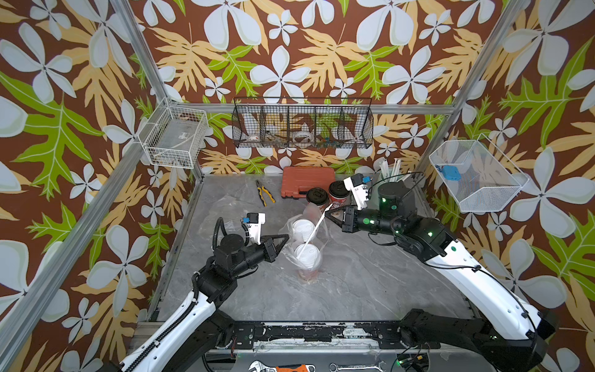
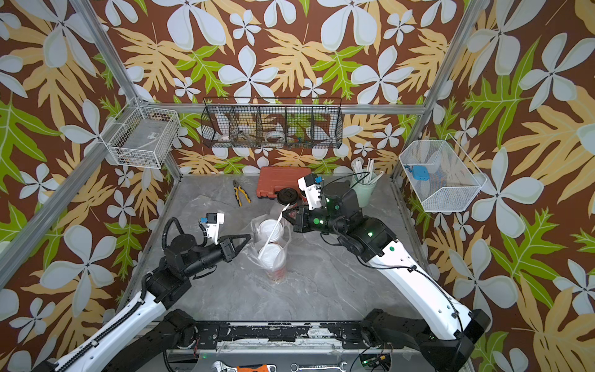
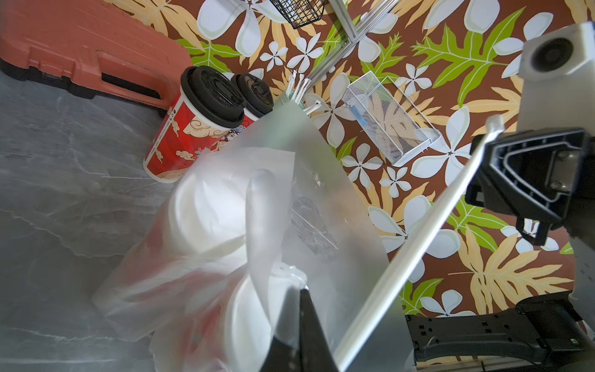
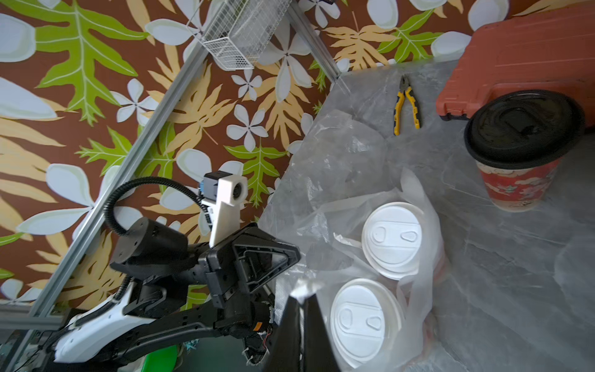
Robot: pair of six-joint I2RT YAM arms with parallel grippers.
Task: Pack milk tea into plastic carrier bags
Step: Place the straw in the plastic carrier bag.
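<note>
Two white-lidded milk tea cups (image 1: 304,230) (image 1: 308,256) stand inside a transparent plastic carrier bag (image 1: 291,254) mid-table. My left gripper (image 1: 287,237) is shut on that bag's edge, as the left wrist view shows (image 3: 302,291). My right gripper (image 1: 326,212) is shut on the top end of a white wrapped straw (image 1: 314,230) that slants down into the bag; its tip shows in the right wrist view (image 4: 301,294). Two black-lidded milk tea cups (image 1: 317,196) (image 1: 338,191) stand behind. Another plastic carrier bag (image 4: 338,151) lies flat on the table.
An orange tool case (image 1: 307,182) and yellow pliers (image 1: 264,192) lie at the back. A mint-green cup of straws (image 2: 363,190) stands back right behind my right arm. Wire baskets (image 1: 302,124) hang on the walls. Wrenches (image 1: 355,366) lie past the front rail.
</note>
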